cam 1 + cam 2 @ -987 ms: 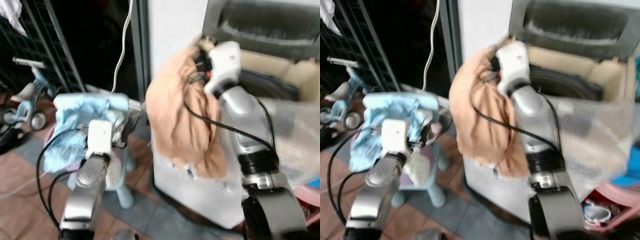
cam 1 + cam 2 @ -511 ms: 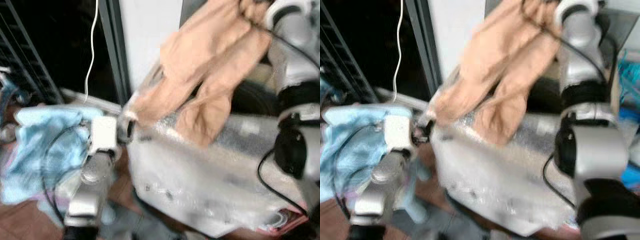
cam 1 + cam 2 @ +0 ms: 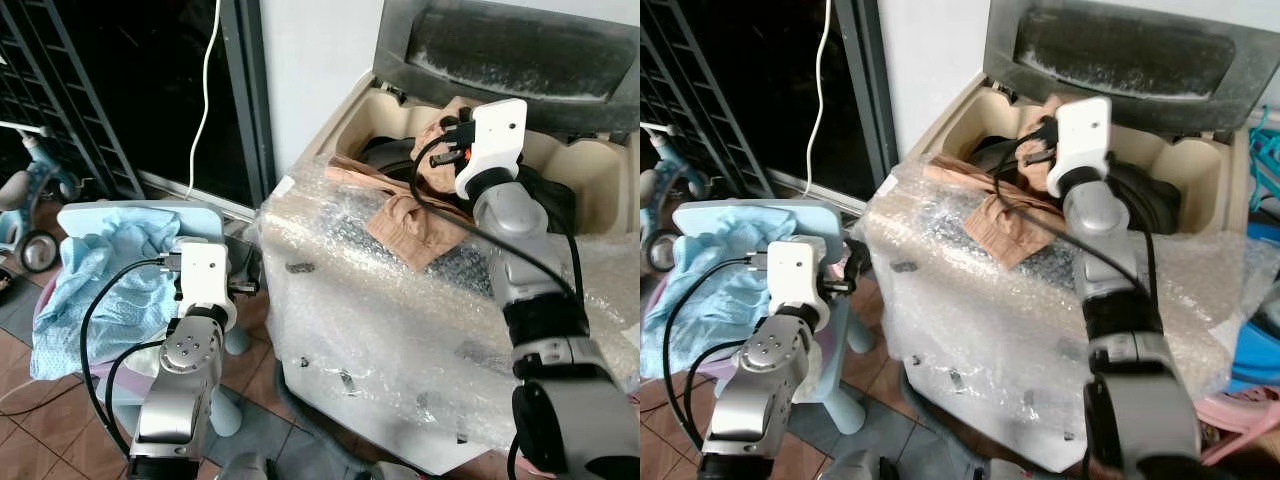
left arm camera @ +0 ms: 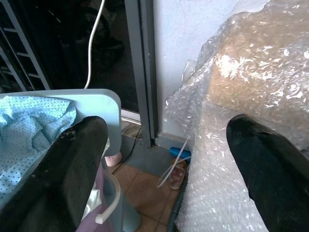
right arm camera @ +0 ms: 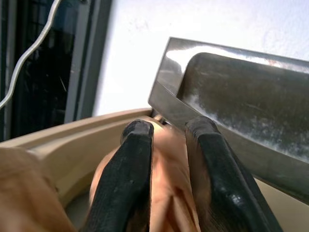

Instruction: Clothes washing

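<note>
Lifted high above the machine half a second ago, the peach garment (image 3: 420,222) now lies draped over the front rim of the washing machine (image 3: 400,330), one part trailing onto the bubble wrap (image 3: 970,300) that covers the washer's body and the rest bunched up at the tub opening. Above that opening hangs the right gripper (image 5: 166,159), its two black fingers (image 5: 126,179) drawn close together with a fold of the peach cloth pinched between them, just below the raised grey lid (image 3: 510,50). Lower down, the left gripper (image 4: 164,169) is held out in front of the washer's bubble-wrapped corner, its fingers (image 4: 63,174) spread wide apart and holding nothing. Beside it stands a pale blue plastic chair (image 3: 845,215) heaped with a dotted light blue cloth (image 3: 105,270). Behind the chair a dark doorway with a grey metal frame (image 3: 250,100) opens, a white cable (image 3: 205,90) dangling down across it, and a child's tricycle (image 3: 25,215) is parked at the far left.
</note>
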Robot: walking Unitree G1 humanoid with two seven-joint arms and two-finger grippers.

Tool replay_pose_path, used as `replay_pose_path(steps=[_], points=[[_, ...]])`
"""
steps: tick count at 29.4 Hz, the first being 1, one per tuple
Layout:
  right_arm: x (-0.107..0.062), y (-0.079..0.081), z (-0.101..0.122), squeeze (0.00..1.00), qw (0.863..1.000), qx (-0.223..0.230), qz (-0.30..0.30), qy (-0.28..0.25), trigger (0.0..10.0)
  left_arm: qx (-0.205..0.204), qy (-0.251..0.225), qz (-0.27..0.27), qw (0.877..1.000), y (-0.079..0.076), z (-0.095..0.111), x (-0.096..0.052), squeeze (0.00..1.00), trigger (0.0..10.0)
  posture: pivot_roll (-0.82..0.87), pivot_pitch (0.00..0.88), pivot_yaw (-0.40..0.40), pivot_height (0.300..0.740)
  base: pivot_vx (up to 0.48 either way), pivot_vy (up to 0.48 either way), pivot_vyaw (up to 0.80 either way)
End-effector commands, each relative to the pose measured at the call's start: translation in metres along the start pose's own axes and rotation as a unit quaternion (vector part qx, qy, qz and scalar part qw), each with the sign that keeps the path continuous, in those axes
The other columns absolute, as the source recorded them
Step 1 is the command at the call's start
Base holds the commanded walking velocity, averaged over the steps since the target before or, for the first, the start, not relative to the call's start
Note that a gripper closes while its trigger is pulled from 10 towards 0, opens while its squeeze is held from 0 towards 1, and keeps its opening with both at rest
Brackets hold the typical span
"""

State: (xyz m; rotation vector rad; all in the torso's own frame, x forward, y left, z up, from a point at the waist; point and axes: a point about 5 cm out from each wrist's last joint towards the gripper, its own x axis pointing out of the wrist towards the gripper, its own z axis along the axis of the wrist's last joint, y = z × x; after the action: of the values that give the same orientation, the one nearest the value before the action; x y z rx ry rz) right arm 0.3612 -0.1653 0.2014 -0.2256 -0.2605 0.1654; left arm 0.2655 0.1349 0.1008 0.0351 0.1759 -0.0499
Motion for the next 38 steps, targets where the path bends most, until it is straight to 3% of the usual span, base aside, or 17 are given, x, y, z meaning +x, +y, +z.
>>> replay_pose_path(steps=[1, 7, 13, 26, 29, 32, 34, 38], points=[[0.0, 0.001, 0.012, 1.0, 1.0, -0.011, 0.003, -0.027, 10.0, 0.006, 0.0, -0.002, 1.0, -0.002, 0.002, 0.001, 0.0, 10.0, -0.05, 0.0, 0.019, 0.74, 0.0, 0.0, 0.0], [-0.018, 0.023, 0.021, 1.0, 0.996, -0.047, 0.009, -0.071, 10.0, -0.001, -0.005, 0.009, 1.0, 0.0, 0.003, 0.0, 0.0, 10.0, -0.05, 0.0, 0.016, 0.74, 0.0, 0.0, 0.0], [-0.026, 0.036, 0.023, 1.0, 0.997, -0.036, 0.016, -0.073, 10.0, -0.004, -0.012, 0.006, 1.0, -0.001, 0.005, 0.0, 0.0, 10.0, -0.04, 0.0, 0.01, 0.74, 0.0, 0.0, 0.0], [-0.041, 0.049, 0.019, 1.0, 0.998, -0.019, 0.032, -0.057, 10.0, -0.009, -0.008, 0.003, 1.0, -0.003, 0.003, -0.001, 0.0, 10.0, -0.05, 0.0, 0.013, 0.74, -0.104, 0.0, 0.0], [-0.043, 0.053, 0.014, 1.0, 0.998, -0.024, 0.051, -0.038, 10.0, -0.008, -0.009, 0.002, 1.0, -0.003, 0.004, 0.0, 0.0, 10.0, -0.05, 0.0, 0.012, 0.74, -0.11, 0.0, 0.0], [-0.046, 0.055, -0.001, 1.0, 0.995, 0.044, 0.085, 0.02, 10.0, -0.01, -0.011, 0.003, 1.0, -0.003, 0.004, -0.001, 0.0, 10.0, -0.05, 0.0, 0.01, 0.74, 0.0, 0.0, 0.0], [-0.052, 0.051, -0.009, 1.0, 0.99, 0.039, 0.134, 0.036, 10.0, -0.011, -0.011, 0.004, 1.0, -0.003, 0.004, -0.001, 0.0, 10.0, -0.04, 0.0, 0.009, 0.74, 0.0, 0.0, 0.0], [-0.053, 0.039, -0.017, 1.0, 0.988, 0.044, 0.14, 0.057, 10.0, -0.011, -0.011, 0.004, 1.0, -0.002, 0.005, -0.001, 0.0, 10.0, -0.05, 0.0, 0.011, 0.74, 0.0, 0.0, 0.0]])
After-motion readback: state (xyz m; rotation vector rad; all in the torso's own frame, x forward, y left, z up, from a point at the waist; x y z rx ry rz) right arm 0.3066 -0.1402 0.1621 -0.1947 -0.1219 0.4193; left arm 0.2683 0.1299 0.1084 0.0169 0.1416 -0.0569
